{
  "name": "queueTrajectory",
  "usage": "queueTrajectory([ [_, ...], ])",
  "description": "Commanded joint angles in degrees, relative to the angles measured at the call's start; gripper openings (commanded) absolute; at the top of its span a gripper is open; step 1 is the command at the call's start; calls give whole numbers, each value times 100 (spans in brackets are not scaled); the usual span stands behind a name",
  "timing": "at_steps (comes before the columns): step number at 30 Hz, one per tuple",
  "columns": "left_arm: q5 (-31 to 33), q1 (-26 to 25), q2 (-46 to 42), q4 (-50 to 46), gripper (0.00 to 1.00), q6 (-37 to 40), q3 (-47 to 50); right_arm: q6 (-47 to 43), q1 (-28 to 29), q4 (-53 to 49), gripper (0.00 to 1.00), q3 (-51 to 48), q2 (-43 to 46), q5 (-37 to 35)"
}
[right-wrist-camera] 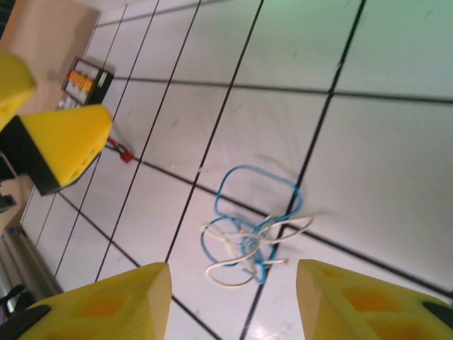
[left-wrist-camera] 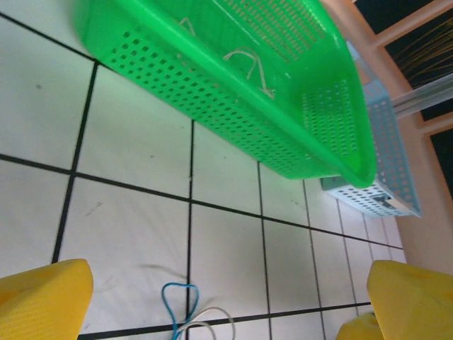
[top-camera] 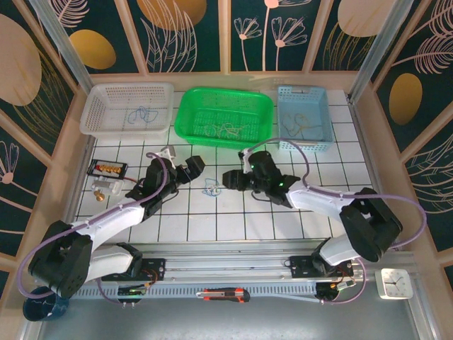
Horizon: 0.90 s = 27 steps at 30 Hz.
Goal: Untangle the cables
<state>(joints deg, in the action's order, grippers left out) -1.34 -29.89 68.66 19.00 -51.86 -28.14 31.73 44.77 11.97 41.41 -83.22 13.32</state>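
The cables (top-camera: 209,186) are a small knot of blue and pale grey wire loops, lying on the white tiled table between my two grippers. My left gripper (top-camera: 192,172) stands open just left of them. In its wrist view a blue loop (left-wrist-camera: 177,301) and a pale loop (left-wrist-camera: 207,320) lie on the tiles between the wide-apart yellow fingers (left-wrist-camera: 42,297). My right gripper (top-camera: 230,178) is just right of the knot. Its jaws stand open, and the tangled cables (right-wrist-camera: 248,234) lie on the floor just ahead of its fingers (right-wrist-camera: 106,304), untouched.
Three baskets line the back: white (top-camera: 127,92) with a blue wire, green (top-camera: 225,95) with pale wires, light blue (top-camera: 304,145) with a tan wire. At the left are a black box (top-camera: 106,168) and a red-tipped lead (right-wrist-camera: 124,152). A box cutter (top-camera: 223,294) lies by the arm bases.
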Motion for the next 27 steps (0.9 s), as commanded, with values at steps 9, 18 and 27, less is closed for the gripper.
queueTrajectory([
  [9, 266, 190, -162, -184, 99, 56, 328, 602, 554, 736, 45, 123, -777, -226],
  [18, 205, 395, -335, -144, 99, 44, 432, 592, 612, 763, 41, 426, -1192, -209],
  [27, 52, 510, -345, -32, 99, 46, 458, 494, 588, 693, 32, 728, -1769, -389],
])
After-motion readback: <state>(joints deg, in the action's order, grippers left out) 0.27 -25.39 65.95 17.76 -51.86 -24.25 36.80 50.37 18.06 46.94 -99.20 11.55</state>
